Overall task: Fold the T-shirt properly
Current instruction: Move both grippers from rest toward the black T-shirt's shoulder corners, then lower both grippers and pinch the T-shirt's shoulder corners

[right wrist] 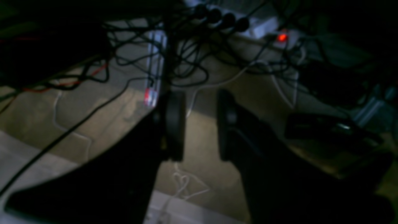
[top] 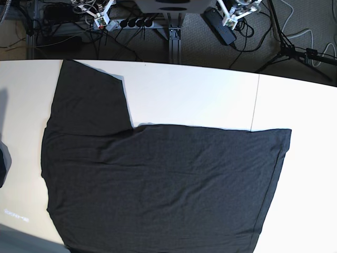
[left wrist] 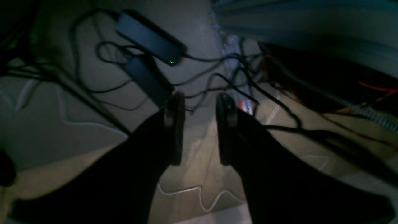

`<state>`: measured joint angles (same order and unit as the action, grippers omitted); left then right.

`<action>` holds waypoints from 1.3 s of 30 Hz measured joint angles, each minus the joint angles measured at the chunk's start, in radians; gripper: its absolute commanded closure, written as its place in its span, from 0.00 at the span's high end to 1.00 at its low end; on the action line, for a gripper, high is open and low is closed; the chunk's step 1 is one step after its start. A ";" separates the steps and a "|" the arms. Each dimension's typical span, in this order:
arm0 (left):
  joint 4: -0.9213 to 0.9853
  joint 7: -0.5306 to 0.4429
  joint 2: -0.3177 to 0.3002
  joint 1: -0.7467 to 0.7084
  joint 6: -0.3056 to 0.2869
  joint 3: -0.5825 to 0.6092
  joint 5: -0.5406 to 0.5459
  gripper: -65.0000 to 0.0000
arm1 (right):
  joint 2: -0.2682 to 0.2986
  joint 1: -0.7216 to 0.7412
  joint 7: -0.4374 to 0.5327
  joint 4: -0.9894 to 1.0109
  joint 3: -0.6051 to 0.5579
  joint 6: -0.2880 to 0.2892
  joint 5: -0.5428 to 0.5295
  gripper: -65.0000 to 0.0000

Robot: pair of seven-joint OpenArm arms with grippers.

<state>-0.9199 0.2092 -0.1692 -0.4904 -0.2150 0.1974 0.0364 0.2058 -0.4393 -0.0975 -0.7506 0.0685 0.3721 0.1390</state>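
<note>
Base view alone shows T-shirt (top: 158, 184) on table (top: 210, 100).

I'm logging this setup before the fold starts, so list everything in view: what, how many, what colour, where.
T-shirt: one, black, spread flat on the table, one sleeve toward the far left.
Table: one, white, under the shirt.
Power adapters: two, black, on the floor among cables.
Power strip: one, pale, red light, on the floor.
Left gripper: one, black, jaws apart, empty, above the floor.
Right gripper: one, black, jaws apart, empty, above the floor.
</note>
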 measured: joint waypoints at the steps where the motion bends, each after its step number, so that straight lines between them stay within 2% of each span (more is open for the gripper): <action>1: -0.046 0.004 0.000 -0.027 0.002 -0.017 -0.002 0.27 | 0.008 -0.024 -0.013 -0.033 0.000 0.000 -0.008 0.25; 7: -0.313 0.013 0.002 -0.160 0.004 -0.068 -0.001 0.27 | 0.067 -0.192 -0.050 -0.269 -0.002 -0.003 -0.093 0.25; 12: -0.529 0.092 -0.021 -0.250 0.002 -0.067 -0.003 0.27 | 0.112 -0.317 -0.143 -0.529 -0.001 -0.014 -0.100 0.25; 15: -0.654 0.138 -0.034 -0.278 0.003 -0.068 -0.003 0.27 | 0.142 -0.391 -0.159 -0.686 0.006 -0.023 -0.127 0.25; 21: -0.883 0.267 -0.031 -0.325 0.002 -0.066 0.002 0.44 | 0.171 -0.499 -0.192 -0.946 0.118 -0.026 -0.284 0.25; 23: -0.948 0.309 -0.031 -0.325 0.003 -0.068 0.002 0.48 | 0.171 -0.509 -0.261 -1.022 0.167 -0.026 -0.361 0.32; 27: -1.062 0.386 -0.033 -0.336 0.025 -0.068 0.008 0.49 | 0.170 -0.509 -0.419 -1.153 0.284 -0.025 -0.533 0.58; 33: -1.156 0.431 -0.034 -0.335 0.035 -0.068 0.006 0.49 | 0.168 -0.491 -0.440 -1.276 0.511 -0.026 -0.721 0.60; 36: -1.168 0.431 -0.068 -0.335 0.035 -0.068 0.011 0.49 | 0.169 -0.434 -0.490 -1.270 0.596 -0.026 -0.752 0.61; 39: -1.170 0.430 -0.106 -0.329 0.035 -0.068 0.012 0.49 | 0.169 -0.386 -0.494 -1.234 0.626 -0.026 -0.766 0.68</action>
<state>-2.0895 0.6395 -0.2756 -0.8192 -0.1802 0.1295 0.0486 0.3748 -0.8253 -0.5919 -1.9842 0.6941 0.3466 -0.6273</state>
